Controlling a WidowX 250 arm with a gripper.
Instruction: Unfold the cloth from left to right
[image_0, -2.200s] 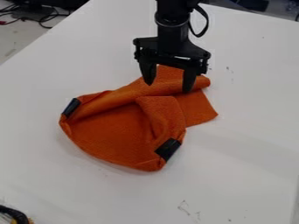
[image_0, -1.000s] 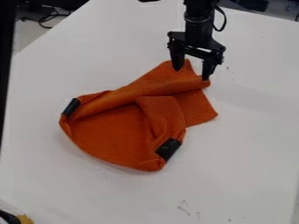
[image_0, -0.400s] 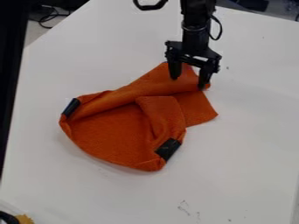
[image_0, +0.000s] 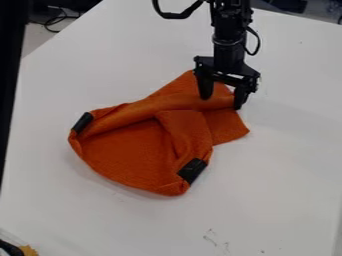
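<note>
The black gripper (image_0: 222, 102) hangs at the upper right part of the cloth, its two fingers spread apart and pointing down. One finger is over the rolled fold and the other stands at the fold's right end; whether they touch the fabric I cannot tell. The orange cloth (image_0: 127, 152) lies bunched, with a thick fold running from its left corner up to the right and a flap folded over the middle. A black clip or band (image_0: 82, 122) sits on its left corner, and a second black one (image_0: 192, 170) on its lower right corner.
The white table (image_0: 280, 185) surrounds the cloth. A dark vertical bar (image_0: 13, 60) runs down the left edge of the view. At the bottom left corner lies a black and yellow object (image_0: 25, 250). Cables (image_0: 50, 21) lie beyond the table at the upper left.
The gripper has moved right from the middle of the cloth's upper part, then slightly down toward the fold's right end. It has stayed open, and the cloth looks unmoved.
</note>
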